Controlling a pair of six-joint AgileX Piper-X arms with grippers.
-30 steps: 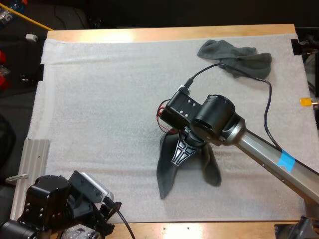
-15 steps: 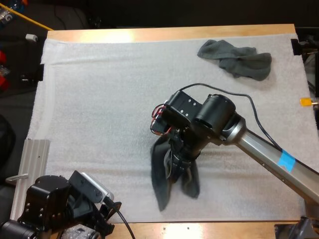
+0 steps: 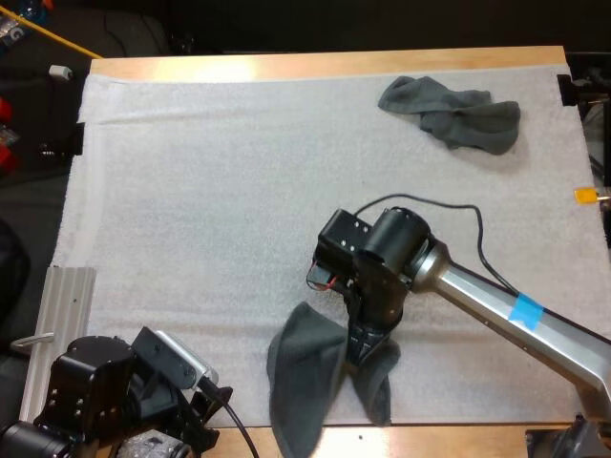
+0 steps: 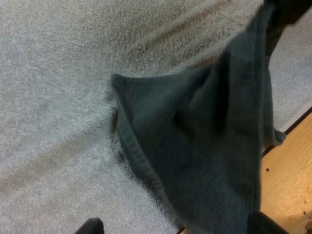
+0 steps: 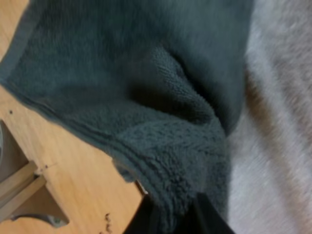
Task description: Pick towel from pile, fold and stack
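Right gripper is clenched on the towel, pinching a bunch of it from both sides. The cloth hangs from the pinch in two lobes. It is low over the mat at the near edge, and one lobe spills past the mat onto the bare tabletop.

Left gripper sits near the mat's near-left corner, fingers apart and empty. The pile, one crumpled towel, lies at the far right, well apart.

Step in hand, as I judge it, is laying the towel out for folding. To do it well:
- Carry it farther onto the mat, away from the edge.
- Lower it slowly so the hem lands first.
- Drag it to pull the lobes flat.
- Let the left gripper take a free corner.

No brand, label or writing can be read.
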